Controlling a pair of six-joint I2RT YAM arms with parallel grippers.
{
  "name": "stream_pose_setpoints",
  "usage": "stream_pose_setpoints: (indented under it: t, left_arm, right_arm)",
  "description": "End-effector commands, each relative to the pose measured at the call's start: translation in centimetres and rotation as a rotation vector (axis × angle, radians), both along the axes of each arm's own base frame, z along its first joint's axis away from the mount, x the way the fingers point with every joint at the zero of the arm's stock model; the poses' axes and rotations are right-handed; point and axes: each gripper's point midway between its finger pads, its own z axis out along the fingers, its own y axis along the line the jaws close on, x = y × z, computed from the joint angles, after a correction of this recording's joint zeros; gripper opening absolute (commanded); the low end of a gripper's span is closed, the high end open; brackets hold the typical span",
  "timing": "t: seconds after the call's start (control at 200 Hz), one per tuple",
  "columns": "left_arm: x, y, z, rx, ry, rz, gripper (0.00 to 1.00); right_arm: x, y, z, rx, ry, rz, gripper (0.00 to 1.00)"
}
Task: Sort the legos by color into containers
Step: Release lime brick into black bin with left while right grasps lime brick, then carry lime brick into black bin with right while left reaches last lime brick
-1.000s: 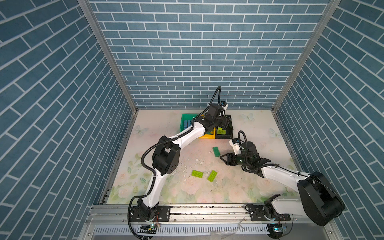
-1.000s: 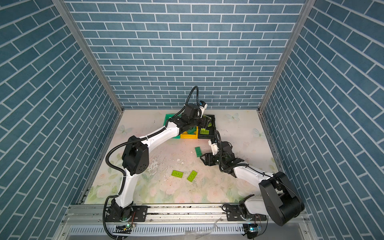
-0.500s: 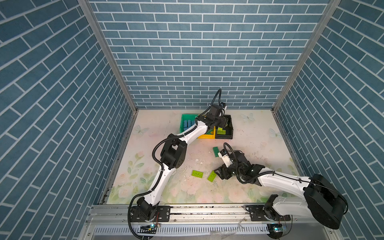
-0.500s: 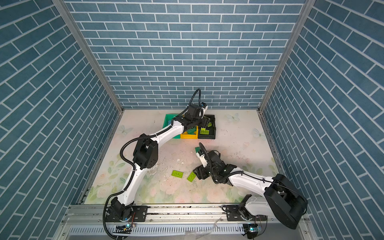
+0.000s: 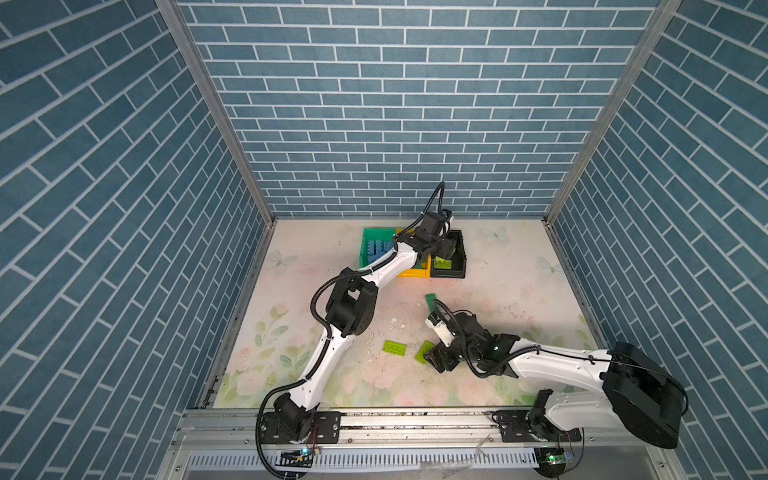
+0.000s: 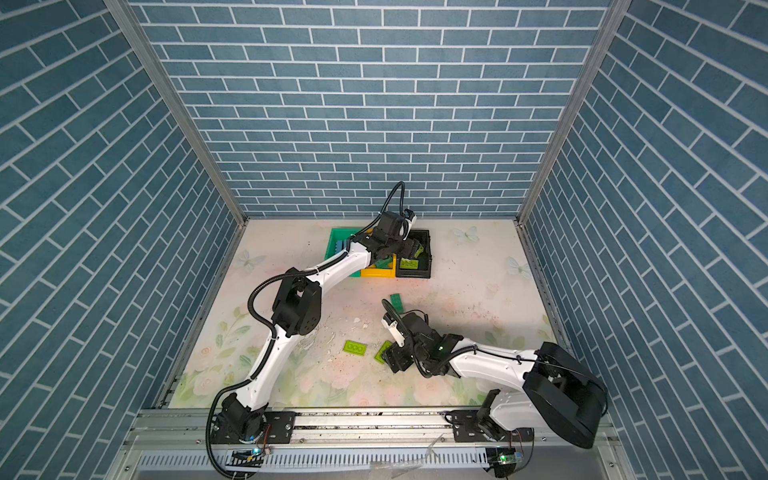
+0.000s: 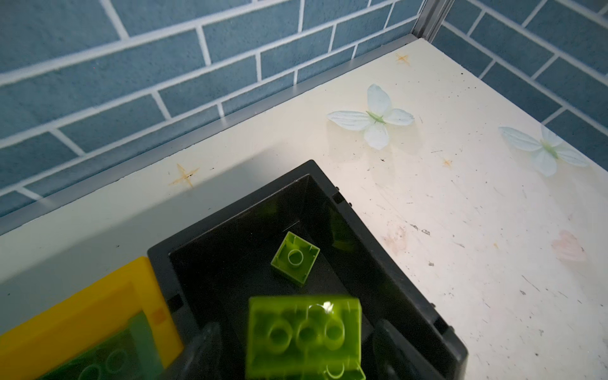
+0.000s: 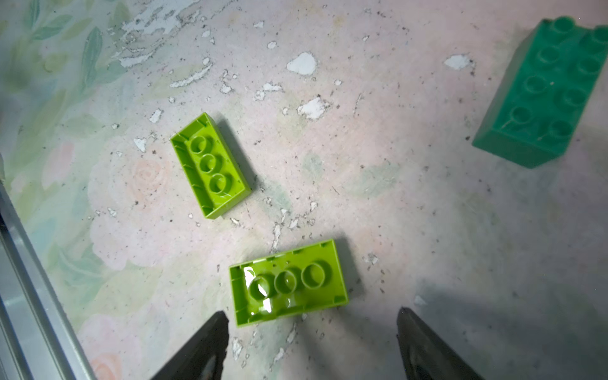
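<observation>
Over the black container point(image 5: 461, 266) point(image 7: 411, 296), my left gripper point(image 5: 446, 249) point(image 7: 299, 355) stands open. A blurred lime lego point(image 7: 304, 335) hangs loose between its fingers, touching neither. A small lime lego point(image 7: 295, 258) lies on the container's floor. The yellow container point(image 5: 411, 272) holds a dark green lego point(image 7: 98, 358); the green container point(image 5: 368, 245) holds blue ones. My right gripper point(image 5: 440, 359) point(image 8: 312, 314) is open just above the table, right beside an upturned lime lego point(image 8: 288, 283) point(image 5: 424, 351). Another upturned lime lego point(image 8: 210, 164) point(image 5: 395, 348) and a dark green lego point(image 8: 543, 95) point(image 5: 432, 300) lie loose nearby.
The three containers stand side by side near the back wall. White flakes of worn table covering point(image 8: 302, 64) dot the middle of the table. A metal rail point(image 8: 29, 279) runs along the front edge, close to the lime legos.
My right gripper moved from beside the dark green lego toward the front, down to the lime legos, and opened wider. My left gripper opened over the black container and let go of a lime lego.
</observation>
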Motion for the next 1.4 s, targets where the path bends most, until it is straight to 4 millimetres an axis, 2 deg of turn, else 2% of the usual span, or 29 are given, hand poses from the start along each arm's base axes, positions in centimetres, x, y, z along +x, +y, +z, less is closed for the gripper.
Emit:
stream_pose_setpoints:
  t: [0.0,0.14,0.375,0.595,0.67,0.795,1.155,1.395]
  left_arm:
    - [-0.1,0.2,1.3,-0.002,-0.004,-0.015,0.80]
    - [-0.5,0.4,1.9,-0.007,-0.007,-0.016,0.82]
    - [-1.4,0.8,4.1,-0.023,-0.020,-0.024,0.82]
    - [-2.3,1.7,6.5,-0.040,-0.038,-0.018,0.82]
    - [-2.7,2.1,6.8,-0.048,-0.051,-0.013,0.82]
    - [-3.2,2.7,7.5,-0.054,-0.067,-0.003,0.82]
    - [-4.2,4.4,8.0,-0.030,-0.087,0.027,0.82]
    - [-5.1,5.4,7.3,-0.018,-0.081,0.046,0.82]
  right_arm:
    - [0.3,1.0,0.4,-0.040,-0.043,0.062,0.83]
    - [0.2,1.6,-0.6,-0.079,-0.039,0.099,0.83]
    - [-0.5,2.6,-1.4,-0.108,-0.025,0.152,0.84]
    - [-1.1,2.5,-3.1,-0.208,-0.021,0.164,0.84]
    - [-1.3,2.2,-3.8,-0.244,-0.023,0.168,0.83]
    - [-1.3,1.8,-4.7,-0.311,-0.025,0.158,0.77]
    - [-1.3,1.5,-4.7,-0.324,-0.022,0.143,0.59]
    - [0.8,1.5,-2.8,-0.279,-0.049,0.053,0.52]
